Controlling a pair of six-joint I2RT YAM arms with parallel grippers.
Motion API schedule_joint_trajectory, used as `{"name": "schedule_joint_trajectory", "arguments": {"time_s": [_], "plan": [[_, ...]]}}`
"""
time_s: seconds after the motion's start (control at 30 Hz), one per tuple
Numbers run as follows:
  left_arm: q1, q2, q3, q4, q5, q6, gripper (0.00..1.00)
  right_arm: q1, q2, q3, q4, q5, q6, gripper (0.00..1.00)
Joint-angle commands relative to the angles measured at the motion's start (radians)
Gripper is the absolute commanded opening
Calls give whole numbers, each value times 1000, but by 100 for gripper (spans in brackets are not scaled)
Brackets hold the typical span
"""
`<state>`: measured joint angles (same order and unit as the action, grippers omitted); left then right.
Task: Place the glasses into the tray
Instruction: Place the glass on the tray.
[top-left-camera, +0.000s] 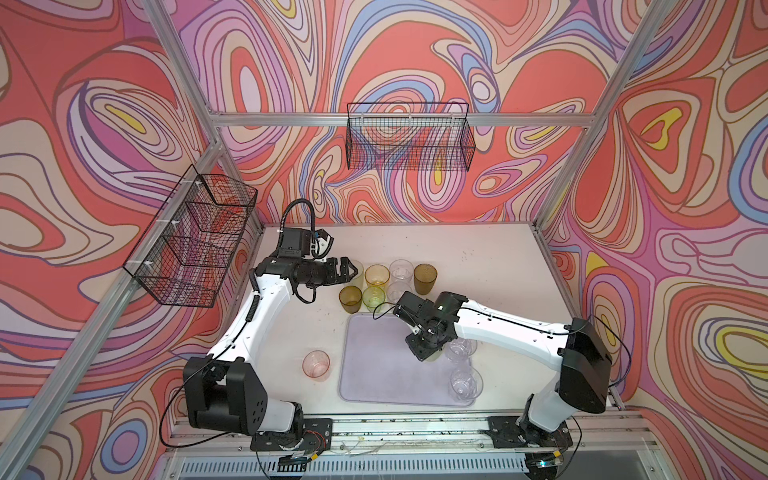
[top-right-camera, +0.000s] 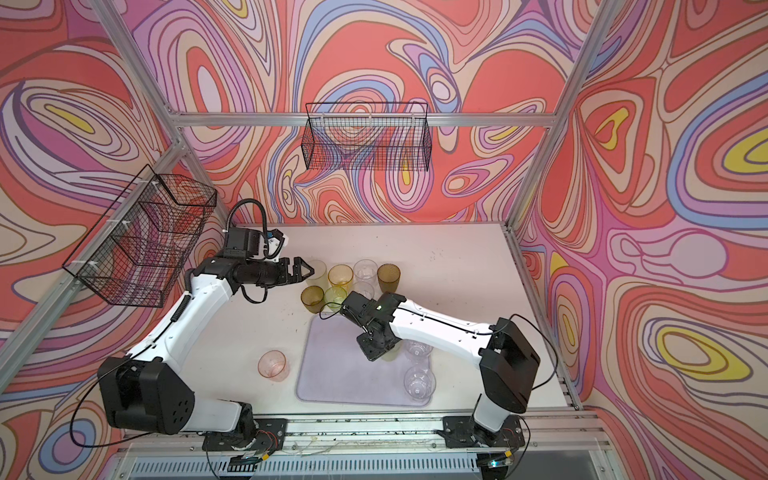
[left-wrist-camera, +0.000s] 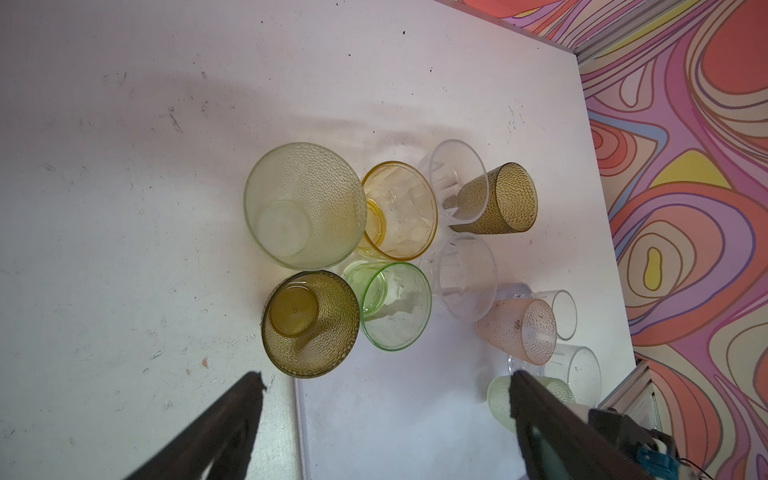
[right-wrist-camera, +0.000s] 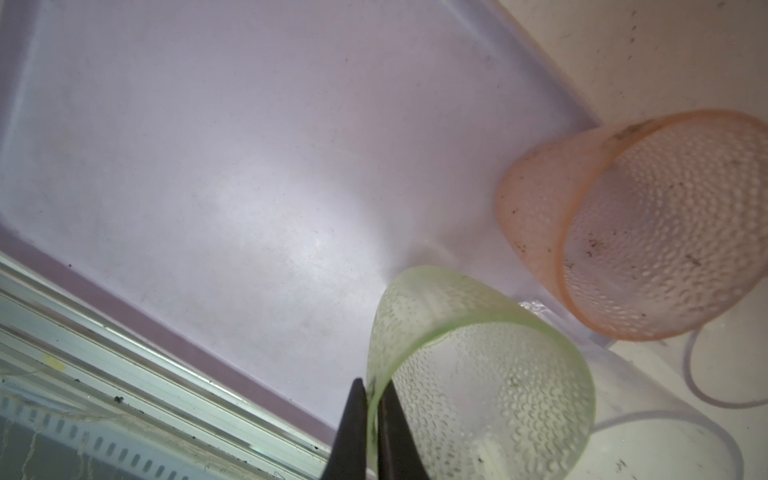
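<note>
The right pincer (right-wrist-camera: 372, 388) is clamped on the rim of a frosted green glass (right-wrist-camera: 478, 374), with one finger inside the wall and the other outside. This glass hangs upright over the tray (top-left-camera: 374, 365), a little right of its middle. If its base touches the tray floor, I cannot tell.

The tray is lilac and flat with a low rim. It lies on the near part of the white counter (top-left-camera: 498, 270), between the two arms. In its right part stand two clear glasses (top-left-camera: 465, 380), one nearer and one farther. In the left wrist view a pink dimpled glass (left-wrist-camera: 519, 328) stands close to them, below the right arm. Whether it is inside the rim, I cannot tell.

A second pink glass (top-left-camera: 316, 365) stands on the counter just left of the tray.

Beyond the far edge of the tray, seven glasses stand close together on the counter. The far row has a pale frosted glass (top-left-camera: 358, 266), an amber-yellow glass (top-left-camera: 377, 274), a clear tumbler (top-left-camera: 401, 270) and a tall olive-brown glass (top-left-camera: 425, 278). The near row has a short olive-brown glass (top-left-camera: 350, 299), a green glass (top-left-camera: 373, 297) and another clear tumbler (top-left-camera: 398, 289), which the right arm partly hides.

The left pincer (top-left-camera: 353, 272) hovers at the left end of this group, in front of the pale frosted glass. Its fingers are wide apart and hold nothing.

One black wire basket (top-left-camera: 409, 137) hangs on the far wall and a second basket (top-left-camera: 191, 237) on the left wall.
</note>
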<state>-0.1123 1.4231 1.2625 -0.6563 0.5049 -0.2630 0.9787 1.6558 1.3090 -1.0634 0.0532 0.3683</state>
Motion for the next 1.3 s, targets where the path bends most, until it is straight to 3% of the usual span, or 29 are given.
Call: {"name": "schedule_joint_trajectory", "arguments": {"time_s": [0.0,1.27], "plan": [[-4,10,26,-19,2,7,95,5,-20,-14,24,32,-2,0],[-4,13,23,-19,3,6,95,6,18,-75,71,66,-2,2]]}}
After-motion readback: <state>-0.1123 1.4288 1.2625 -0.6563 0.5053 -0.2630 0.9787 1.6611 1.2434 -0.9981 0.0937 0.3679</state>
